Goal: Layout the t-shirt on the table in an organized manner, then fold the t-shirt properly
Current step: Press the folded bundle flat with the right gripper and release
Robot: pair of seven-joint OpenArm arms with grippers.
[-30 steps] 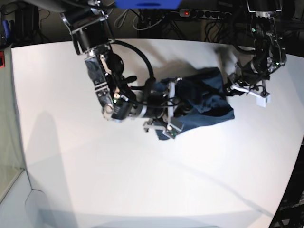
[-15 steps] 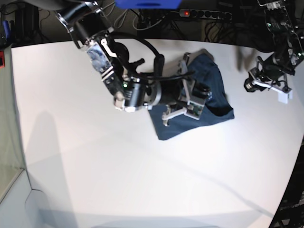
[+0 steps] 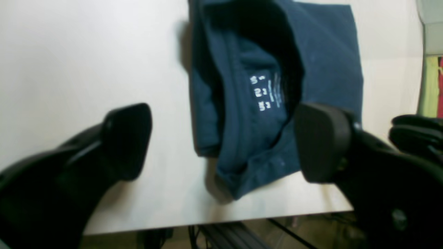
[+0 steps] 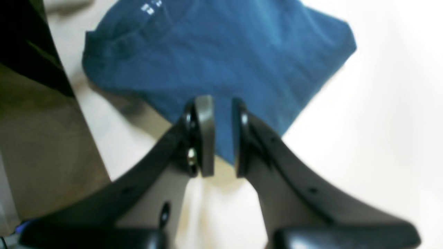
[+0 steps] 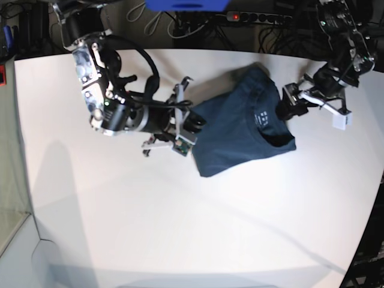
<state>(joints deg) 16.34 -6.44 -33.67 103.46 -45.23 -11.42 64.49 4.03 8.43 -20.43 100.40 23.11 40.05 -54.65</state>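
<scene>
Dark cables and a power strip [image 5: 258, 17] with a red light are lying beyond the far edge of the broad, smooth white table [image 5: 180, 228]. The dark navy-blue soft fabric t-shirt [image 5: 243, 129] is sitting folded into a compact, slightly rumpled rectangle near that edge, collar and pale printed neck label [image 3: 265, 92] facing up. The left gripper [image 3: 221, 141] is hovering just beside the collar end, jaws spread wide, holding nothing. The right gripper [image 4: 223, 136] is hanging at the opposite edge (fingers nearly together, nothing visibly between them).
</scene>
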